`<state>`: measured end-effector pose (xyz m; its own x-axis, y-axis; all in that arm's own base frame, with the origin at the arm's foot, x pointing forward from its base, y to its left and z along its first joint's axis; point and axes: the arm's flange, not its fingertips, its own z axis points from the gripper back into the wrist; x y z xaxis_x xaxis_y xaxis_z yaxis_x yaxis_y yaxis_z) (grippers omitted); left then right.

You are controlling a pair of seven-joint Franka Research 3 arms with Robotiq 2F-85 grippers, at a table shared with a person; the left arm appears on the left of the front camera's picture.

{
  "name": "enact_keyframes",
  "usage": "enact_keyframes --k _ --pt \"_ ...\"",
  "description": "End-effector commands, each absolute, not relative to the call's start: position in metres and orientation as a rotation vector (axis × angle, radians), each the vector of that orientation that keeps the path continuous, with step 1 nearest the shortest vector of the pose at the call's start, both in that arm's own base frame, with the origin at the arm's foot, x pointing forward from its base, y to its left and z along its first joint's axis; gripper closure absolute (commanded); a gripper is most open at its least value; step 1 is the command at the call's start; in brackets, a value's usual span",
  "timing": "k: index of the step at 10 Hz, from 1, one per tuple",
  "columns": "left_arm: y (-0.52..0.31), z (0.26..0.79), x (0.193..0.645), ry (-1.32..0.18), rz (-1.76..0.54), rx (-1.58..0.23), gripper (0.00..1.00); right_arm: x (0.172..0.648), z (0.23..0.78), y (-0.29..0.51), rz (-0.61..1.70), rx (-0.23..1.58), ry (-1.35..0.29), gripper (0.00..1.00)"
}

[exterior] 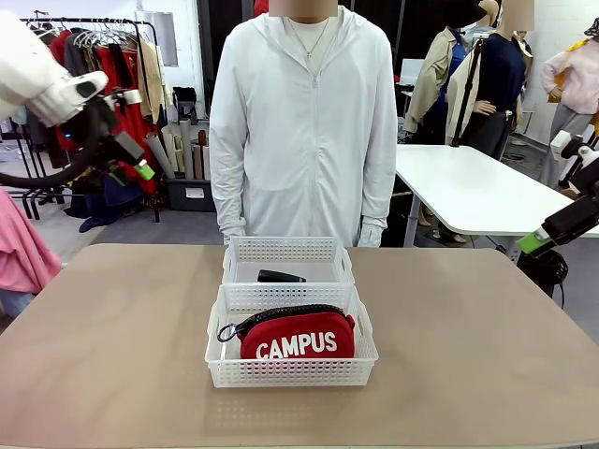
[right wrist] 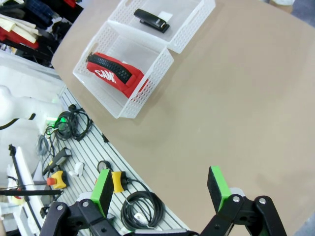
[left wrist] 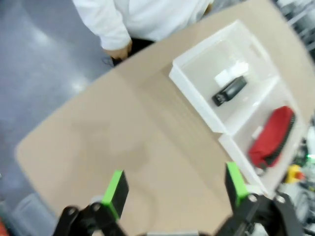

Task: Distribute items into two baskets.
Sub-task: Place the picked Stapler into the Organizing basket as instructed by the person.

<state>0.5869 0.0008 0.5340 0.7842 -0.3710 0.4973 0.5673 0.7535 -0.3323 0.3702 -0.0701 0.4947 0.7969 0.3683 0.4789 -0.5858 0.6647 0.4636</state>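
Observation:
Two white lattice baskets stand end to end at the table's middle. The near basket (exterior: 290, 372) holds the red "CAMPUS" pouch (exterior: 298, 339), leaning on its long edge. A black stapler (exterior: 281, 276) lies in the far basket (exterior: 290, 249). My left gripper (exterior: 138, 165) hangs high at the back left, well off the baskets. My right gripper (exterior: 540, 239) hovers past the table's right edge. In the left wrist view the left gripper (left wrist: 176, 184) stands open and empty over bare tabletop, with the stapler (left wrist: 229, 90) and pouch (left wrist: 272, 136) beyond. The right gripper (right wrist: 160, 188) is open too, far from the pouch (right wrist: 117, 73) and stapler (right wrist: 151, 19).
A person in a white jacket (exterior: 299, 122) stands at the far edge, hands hanging by the table right behind the far basket. A white table (exterior: 477, 192) is at the back right, a clothes rack (exterior: 103, 56) at the back left. Cables and tools (right wrist: 74, 142) lie below the near edge.

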Motion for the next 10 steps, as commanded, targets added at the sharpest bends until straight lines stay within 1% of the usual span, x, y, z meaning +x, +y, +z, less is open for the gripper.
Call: enact_keyframes --k 1,4,7,10 --pt "0.002 0.518 0.550 -0.487 -0.514 -0.574 0.00 0.370 0.496 -0.069 0.546 0.655 -0.371 0.00" --pt "0.019 0.503 0.513 -0.554 -0.489 -0.675 0.00 0.370 0.496 -0.069 0.546 0.655 -0.371 0.00" --pt "0.025 0.502 0.499 -0.577 -0.504 -0.670 0.00 0.370 0.496 -0.069 0.546 0.655 -0.371 0.00" --pt "0.024 0.494 0.490 -0.568 -0.603 -0.683 0.00 0.370 0.496 -0.069 0.546 0.655 -0.371 0.00"
